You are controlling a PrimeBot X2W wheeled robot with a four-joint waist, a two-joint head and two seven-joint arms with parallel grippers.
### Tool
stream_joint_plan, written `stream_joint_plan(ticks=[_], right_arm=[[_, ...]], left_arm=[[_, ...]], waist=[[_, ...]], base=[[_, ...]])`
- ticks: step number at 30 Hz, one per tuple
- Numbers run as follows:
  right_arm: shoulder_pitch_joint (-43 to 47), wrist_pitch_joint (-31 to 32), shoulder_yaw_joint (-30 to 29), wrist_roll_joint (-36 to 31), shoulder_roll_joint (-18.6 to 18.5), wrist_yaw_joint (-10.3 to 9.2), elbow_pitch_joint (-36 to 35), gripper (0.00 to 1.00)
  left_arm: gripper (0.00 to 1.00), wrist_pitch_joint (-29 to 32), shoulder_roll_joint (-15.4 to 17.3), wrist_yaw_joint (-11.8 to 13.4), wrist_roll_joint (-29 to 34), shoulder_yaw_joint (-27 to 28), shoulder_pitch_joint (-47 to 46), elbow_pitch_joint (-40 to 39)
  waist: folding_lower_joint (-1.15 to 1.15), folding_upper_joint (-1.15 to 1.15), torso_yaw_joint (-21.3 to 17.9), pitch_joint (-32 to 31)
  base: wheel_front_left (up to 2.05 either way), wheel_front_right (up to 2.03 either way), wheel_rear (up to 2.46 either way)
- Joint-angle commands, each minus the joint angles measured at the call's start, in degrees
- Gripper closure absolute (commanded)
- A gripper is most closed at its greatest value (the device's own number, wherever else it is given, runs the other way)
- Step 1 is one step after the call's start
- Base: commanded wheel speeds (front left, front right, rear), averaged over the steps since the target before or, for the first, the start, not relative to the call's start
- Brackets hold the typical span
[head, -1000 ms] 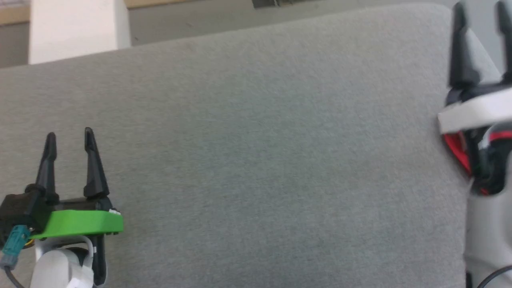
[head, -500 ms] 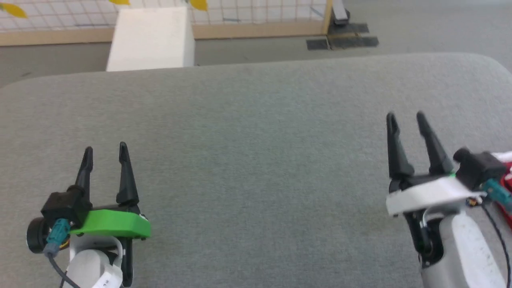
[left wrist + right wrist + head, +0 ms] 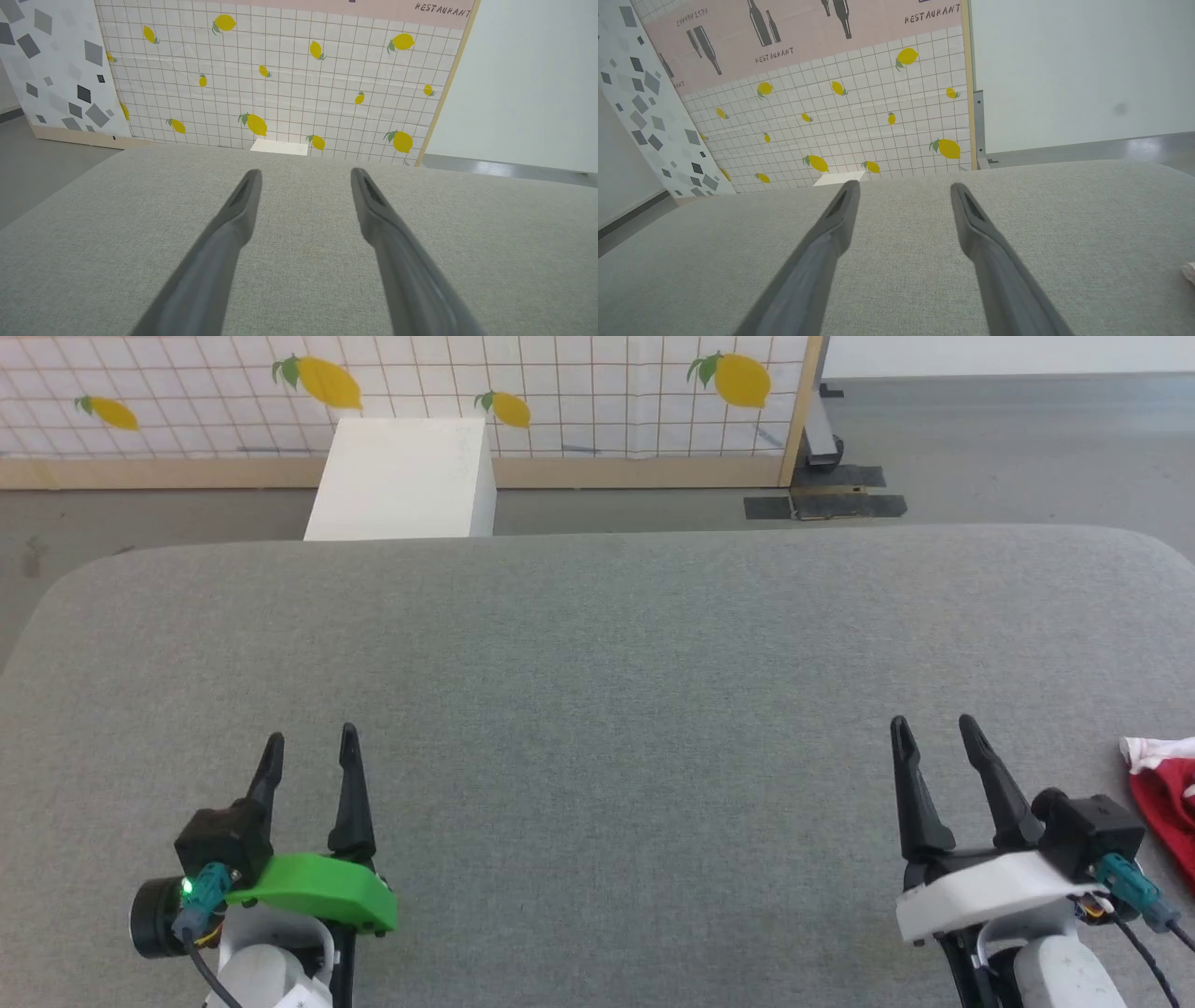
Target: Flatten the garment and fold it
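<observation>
Now the right tool (image 3: 932, 721) has drawn back level with the left tool (image 3: 312, 735); both gape empty over the table (image 3: 597, 644), left of the seemingly crumpled shorts (image 3: 1165, 801).

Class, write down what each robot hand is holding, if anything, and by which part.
Nothing is held: the left hand and right hand are open and empty; the shorts lie apart, untouched.

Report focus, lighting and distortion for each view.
Head view: sharp, evenly lit, hardly any shadow on the grey surface; the garment is cropped by the right edge. Left wrist view: the left gripper has jaws blurred up close, lemon panel crisp, wide-angle stretch. Right wrist view: the right gripper has equally soft jaws, panel lines lean, mild sheen on the floor.
</observation>
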Motion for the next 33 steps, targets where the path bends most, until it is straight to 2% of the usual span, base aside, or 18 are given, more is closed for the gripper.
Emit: stream_joint_plan(ticks=[1, 11, 12, 33], right_arm=[[0.99, -0.31, 0.16, -0.42, 0.00, -0.09, -0.61, 0.00], [2.76, -0.33, 1.62, -0.20, 0.00, -0.09, -1.35, 0.00], [2.20, 0.00, 1.56, 0.09, 0.00, 0.00, -1.07, 1.00], [2.65, 1.98, 1.22, -1.73, 0.00, -0.01, -2.56, 1.00]], left_arm=[[0.00, -0.50, -0.26, 0.05, 0.77, -0.16, 0.47, 0.57], [0.00, -0.52, -0.38, 0.21, 1.29, -0.85, 0.99, 2.93], [1.00, 0.00, -0.12, 0.00, 1.47, -0.86, 0.64, 2.97], [1.00, 2.12, -0.43, 0.13, 2.78, -0.88, 1.47, 0.84]], waist=[[0.00, 0.00, -0.24, -0.13], [0.00, 0.00, -0.92, -0.66], [0.00, 0.00, -0.93, -0.68], [0.00, 0.00, -1.01, -0.93]], base=[[0.00, 0.00, 0.00], [0.00, 0.00, 0.00], [0.00, 0.00, 0.00], [0.00, 0.00, 0.00]])
